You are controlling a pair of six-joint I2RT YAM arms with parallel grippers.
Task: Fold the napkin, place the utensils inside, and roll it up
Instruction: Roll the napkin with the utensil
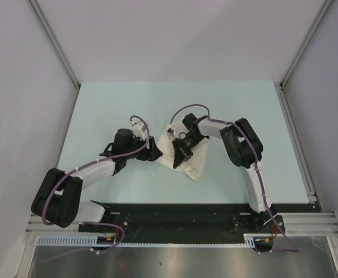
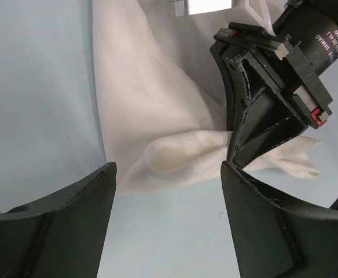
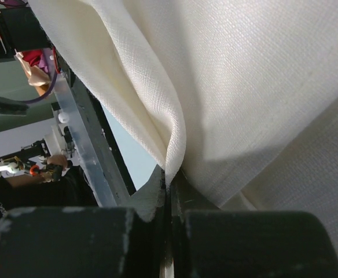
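Note:
The white napkin [image 1: 195, 162] lies crumpled on the pale table, partly lifted. My right gripper [image 1: 182, 152] is shut on a fold of the napkin [image 3: 175, 156] and holds it up; its black fingers [image 2: 256, 124] pinch the cloth [image 2: 157, 92] in the left wrist view. My left gripper [image 1: 153, 152] is open and empty just left of the napkin's edge, its jaws wide apart over bare table [image 2: 169, 231]. The dark utensil is not in view.
The pale table [image 1: 128, 104] stretches behind and to both sides. White walls with metal posts [image 1: 53, 40] enclose it. A black and metal rail [image 1: 175, 223] runs along the near edge.

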